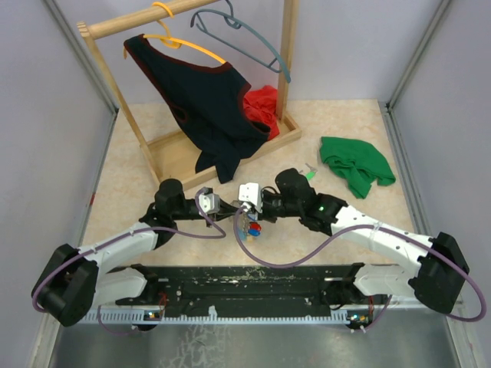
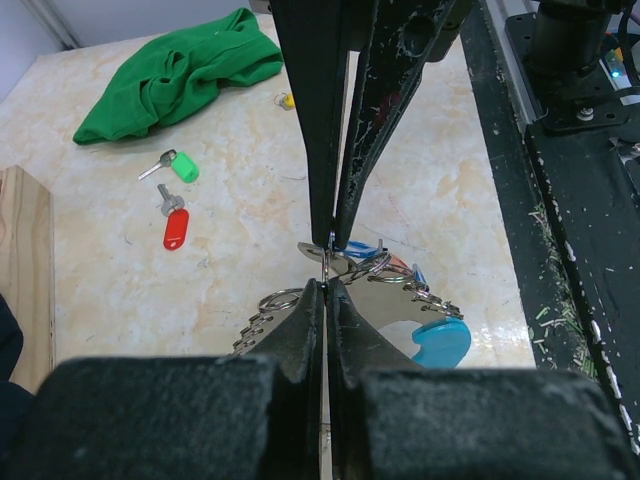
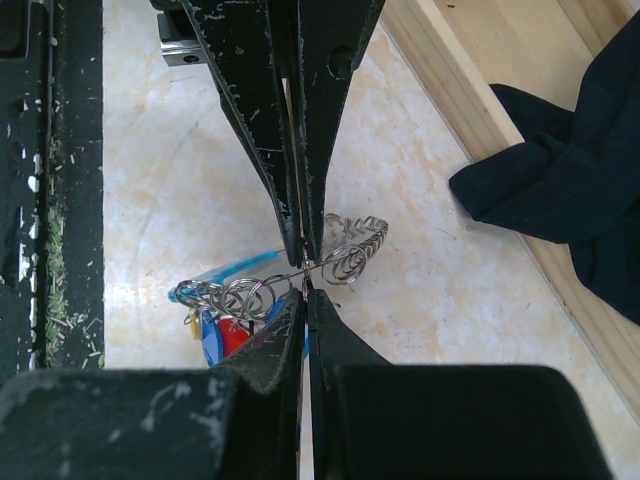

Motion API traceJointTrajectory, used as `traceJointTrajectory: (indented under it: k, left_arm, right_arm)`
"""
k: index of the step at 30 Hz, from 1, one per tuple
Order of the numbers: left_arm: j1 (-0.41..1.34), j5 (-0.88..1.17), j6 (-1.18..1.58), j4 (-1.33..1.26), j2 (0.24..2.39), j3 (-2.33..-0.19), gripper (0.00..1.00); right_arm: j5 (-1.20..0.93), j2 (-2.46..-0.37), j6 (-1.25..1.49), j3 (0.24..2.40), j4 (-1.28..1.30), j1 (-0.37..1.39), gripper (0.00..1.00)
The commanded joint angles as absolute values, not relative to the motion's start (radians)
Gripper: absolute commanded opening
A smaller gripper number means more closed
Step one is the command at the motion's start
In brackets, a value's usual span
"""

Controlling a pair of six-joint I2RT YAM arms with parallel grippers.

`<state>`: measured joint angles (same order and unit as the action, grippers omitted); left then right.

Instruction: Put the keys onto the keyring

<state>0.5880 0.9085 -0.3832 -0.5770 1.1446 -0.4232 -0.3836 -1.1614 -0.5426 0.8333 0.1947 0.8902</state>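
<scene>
While our grippers meet tip to tip: left gripper (image 2: 325, 290) and right gripper (image 2: 331, 238) each pinch narrow on the keyring (image 3: 345, 255).
Keyring: hangs between the tips, low over the counter (image 2: 240, 260), with its blue, red and yellow key tags dangling.
Loose keys: green key (image 2: 182, 165) and red key (image 2: 175, 228) lie on the counter, near the green cloth (image 2: 180, 70).
Handling: we judge the wire light, springy and slippery; take the coil, not the tags.
</scene>
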Motion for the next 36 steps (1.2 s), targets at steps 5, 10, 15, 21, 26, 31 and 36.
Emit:
traceJointTrajectory:
  k: [5, 10, 15, 21, 26, 31, 36]
  left_arm:
    - [0.594, 0.905, -0.402, -0.596, 1.139, -0.457, 0.00]
    - [0.594, 0.873, -0.406, -0.592, 1.129, -0.450, 0.00]
    - [0.586, 0.866, -0.405, -0.589, 1.126, -0.449, 0.00]
    - [0.584, 0.881, -0.404, -0.593, 1.126, -0.449, 0.00]
    - [0.583, 0.910, -0.404, -0.601, 1.127, -0.449, 0.00]
    - [0.583, 0.929, -0.404, -0.602, 1.132, -0.449, 0.00]
    - [0.583, 0.933, -0.402, -0.603, 1.135, -0.451, 0.00]
  right_arm:
    - [-0.399, -1.147, -0.518, 0.890, 0.135, 0.902, 0.00]
    - [-0.383, -1.121, -0.520, 0.879, 0.175, 0.888, 0.00]
    - [-0.376, -1.092, -0.522, 0.863, 0.195, 0.874, 0.00]
    - [-0.372, -1.092, -0.525, 0.856, 0.209, 0.868, 0.00]
    - [-0.380, -1.107, -0.527, 0.857, 0.192, 0.869, 0.00]
    - [-0.389, -1.121, -0.529, 0.854, 0.163, 0.869, 0.00]
    - [-0.398, -1.133, -0.535, 0.859, 0.163, 0.869, 0.00]
